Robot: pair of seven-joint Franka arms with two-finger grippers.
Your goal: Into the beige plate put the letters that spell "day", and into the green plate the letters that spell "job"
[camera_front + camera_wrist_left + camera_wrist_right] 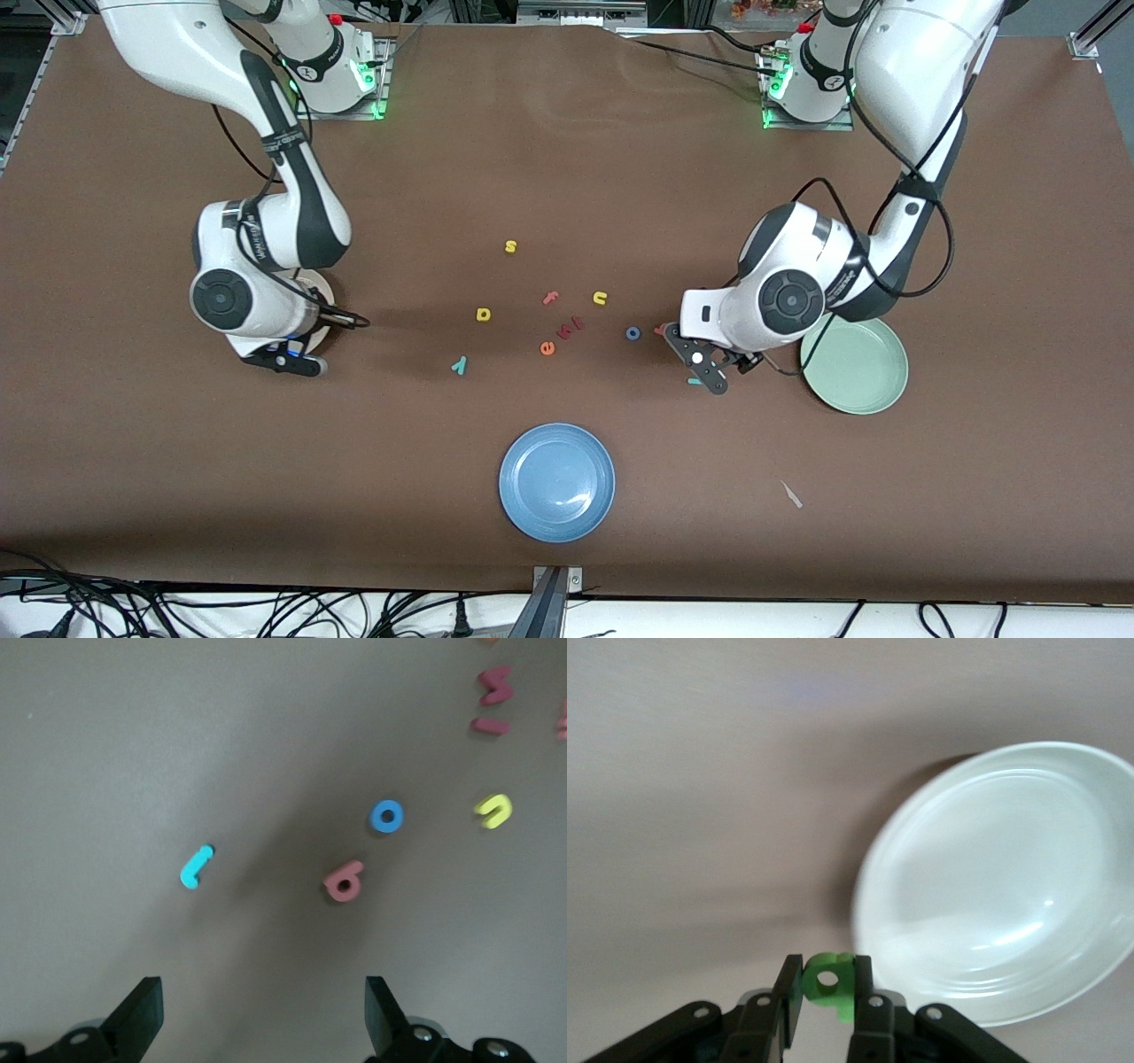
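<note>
Both plates look bare so far; no letter has landed in either, as far as I can see.

Right gripper point(827, 992): clamped on the green a point(831, 981), the letter pinched between the fingertips. It hangs beside the beige plate point(957, 868), whose rim lies close by but not under the letter. In the front view this plate point(324, 292) is mostly hidden beneath the right arm's wrist, at that arm's end of the table.

Left gripper point(261, 1014): jaws spread wide, holding nothing, low over the table near the green plate point(873, 385). Directly ahead of its fingers lie the j point(196, 866) and the b point(344, 881), with the o point(386, 815) just past the b. None is touched.

On the table mid-field: d point(483, 314), and y point(459, 364) nearer the front camera than the d. Both untouched.

Judgement: one of six letters is in transit, none delivered. Left to do: drop the a, fetch d and y for beige; all of j, o, b for green.

Distractors present: s point(510, 246), u point(600, 298), f point(550, 298), e point(547, 348), blue plate point(509, 496).
</note>
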